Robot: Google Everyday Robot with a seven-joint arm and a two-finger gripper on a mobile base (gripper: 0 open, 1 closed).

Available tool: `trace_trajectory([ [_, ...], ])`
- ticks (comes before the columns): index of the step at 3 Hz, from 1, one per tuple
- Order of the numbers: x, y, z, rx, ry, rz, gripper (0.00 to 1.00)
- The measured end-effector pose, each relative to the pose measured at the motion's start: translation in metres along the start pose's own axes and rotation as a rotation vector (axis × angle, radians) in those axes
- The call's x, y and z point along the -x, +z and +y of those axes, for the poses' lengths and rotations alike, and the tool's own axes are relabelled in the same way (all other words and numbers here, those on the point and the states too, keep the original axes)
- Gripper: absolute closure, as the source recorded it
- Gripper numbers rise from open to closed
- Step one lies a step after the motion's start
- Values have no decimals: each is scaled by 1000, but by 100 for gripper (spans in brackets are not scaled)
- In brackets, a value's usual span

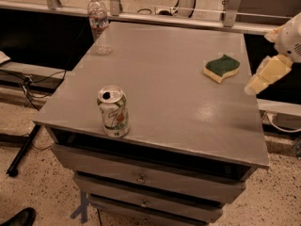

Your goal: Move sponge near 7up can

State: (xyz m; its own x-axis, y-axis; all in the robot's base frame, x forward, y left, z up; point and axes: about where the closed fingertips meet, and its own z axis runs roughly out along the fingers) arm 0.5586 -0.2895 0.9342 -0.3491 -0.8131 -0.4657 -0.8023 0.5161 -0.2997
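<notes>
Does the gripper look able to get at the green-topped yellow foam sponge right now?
Probably yes: the gripper hovers just right of the sponge at the grey table's right edge, with nothing between them.
</notes>
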Motion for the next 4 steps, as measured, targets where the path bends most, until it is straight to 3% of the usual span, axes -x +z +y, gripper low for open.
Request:
trace_trajectory([
  [1, -1, 41, -32, -22, 106, -107, 0],
  [3, 11, 118, -62, -7, 309, -273, 0],
  [4, 15, 143, -76, -7, 390, -320, 0],
])
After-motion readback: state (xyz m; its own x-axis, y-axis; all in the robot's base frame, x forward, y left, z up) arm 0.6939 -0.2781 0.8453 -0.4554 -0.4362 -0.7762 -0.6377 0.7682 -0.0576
